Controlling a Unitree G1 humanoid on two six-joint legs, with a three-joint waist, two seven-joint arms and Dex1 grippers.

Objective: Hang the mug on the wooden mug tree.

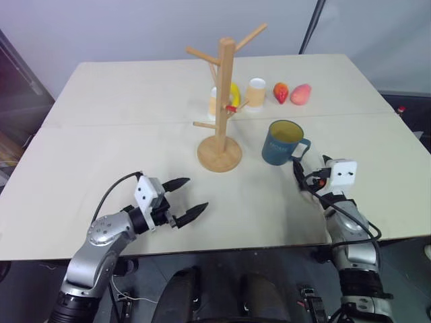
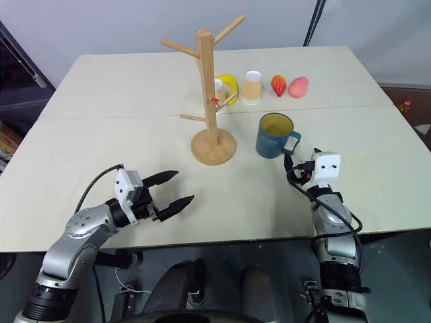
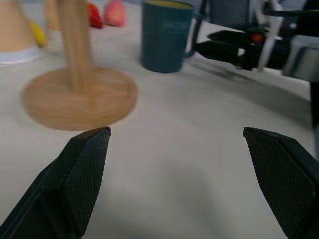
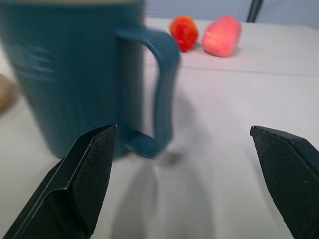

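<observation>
1. right gripper (image 4: 182, 174) has its two black fingers spread wide, holding nothing; it hovers low over the table (image 1: 121, 134), pointing level at the mug (image 1: 281, 142) and close to it, on the mug's near-right side.
2. from the right wrist view, the mug's loop handle (image 4: 159, 94) lies in line with the gap between the fingers, but ahead of the tips; whether a fingertip touches the mug i cannot tell; one finger (image 4: 79, 184) shows in front of the mug's lower wall.
3. left gripper (image 1: 183, 198) is likewise spread apart and empty; it sits near the table's front edge, left of centre, angled forward and to the right toward the wooden mug tree (image 1: 224, 101).
4. the mug is dark teal-blue with a yellowish-green inside; it stands upright on the table just to the right of the mug tree's round base (image 1: 219, 155), apart from it, with its handle turned toward the right gripper.
5. the wooden mug tree stands upright near the table's middle; its pegs are bare, so the mug is not hung yet.
6. behind the tree, toward the far edge, stand two small pale cups (image 1: 256, 93), one partly hidden by the post; a yellow banana-like thing (image 1: 235, 93) lies between them.
7. further right lie a red strawberry-like piece (image 1: 281, 91) and a pink peach-like piece (image 1: 301, 93), just beside each other.
8. a dark slanted pole (image 1: 312, 27) rises beyond the table's far edge.
</observation>
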